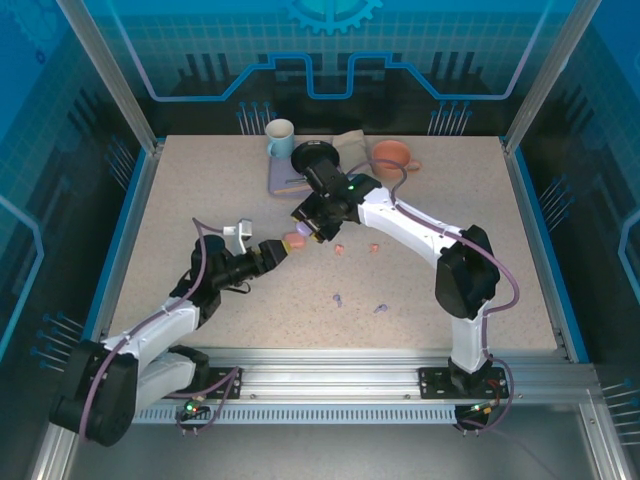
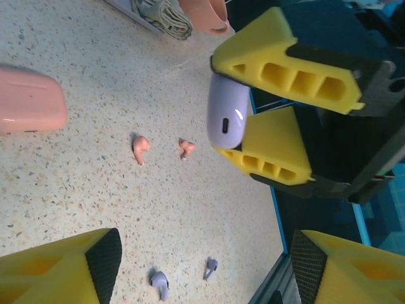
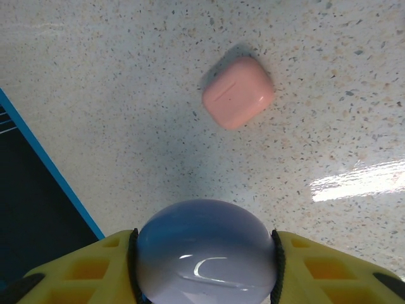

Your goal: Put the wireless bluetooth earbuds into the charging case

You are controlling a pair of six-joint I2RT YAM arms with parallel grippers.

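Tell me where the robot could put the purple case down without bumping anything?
Bare table runs right of the right arm, and across the far-left corner beside the mug. The middle is crowded: pink case, pink earbuds, purple earbuds. The back edge holds the mug and bowl.

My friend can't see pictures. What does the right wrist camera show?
The right gripper clamps a lilac case between its yellow fingers at the bottom of the picture. Beyond it, a closed pink case lies on the speckled table.
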